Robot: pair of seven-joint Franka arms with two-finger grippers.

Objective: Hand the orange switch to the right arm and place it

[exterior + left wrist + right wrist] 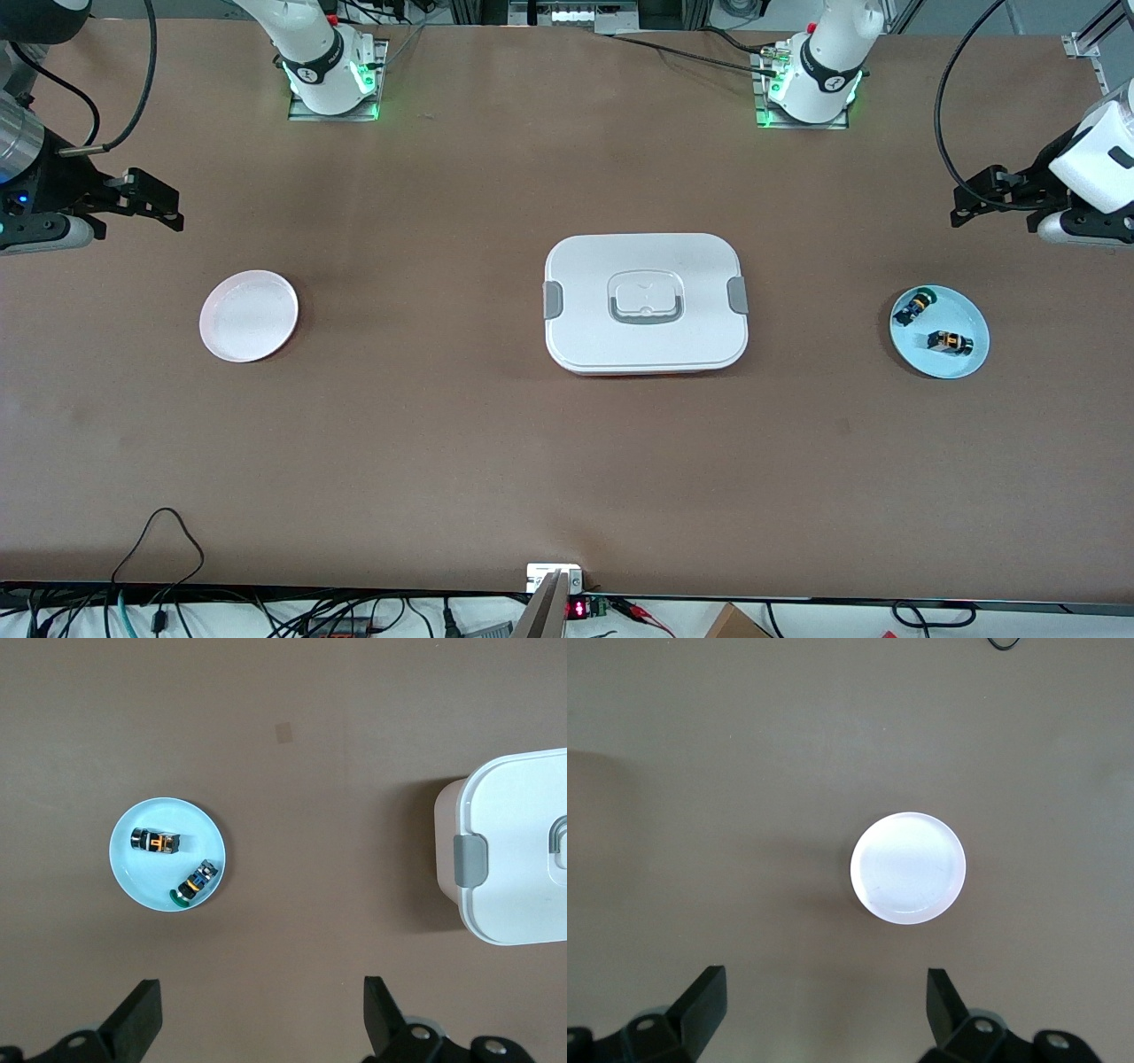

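Front view is showing a wide brown table [443, 443] with a matte, slightly mottled surface, and both arms are waiting at its ends, raised above it. The right gripper [164, 208] is hanging over the right arm's end of the table, above bare surface, with a pale pink plate [249, 315] lying nearer to the camera than the spot beneath it. The right wrist view is showing its black fingers [700, 1005] spread wide with nothing between them and the plate sitting bare.

The left gripper [970, 202] is hovering over the left arm's end, its fingers [137, 1019] likewise standing wide apart and holding nothing. On the table there, a light blue plate [966, 306] is carrying two small switches. The orange switch [949, 341] is lying on its side on the part of the plate nearer the camera. The green-capped switch [913, 307] is lying just beside it, apart from it, slightly farther from the camera.

In the middle of the table a white lidded box [646, 302] with grey side clasps is resting closed.

The two arm bases are glowing green along the table's upper edge. Black cables [159, 532] are trailing over the edge nearest the camera, beside a small red digit display [576, 610].
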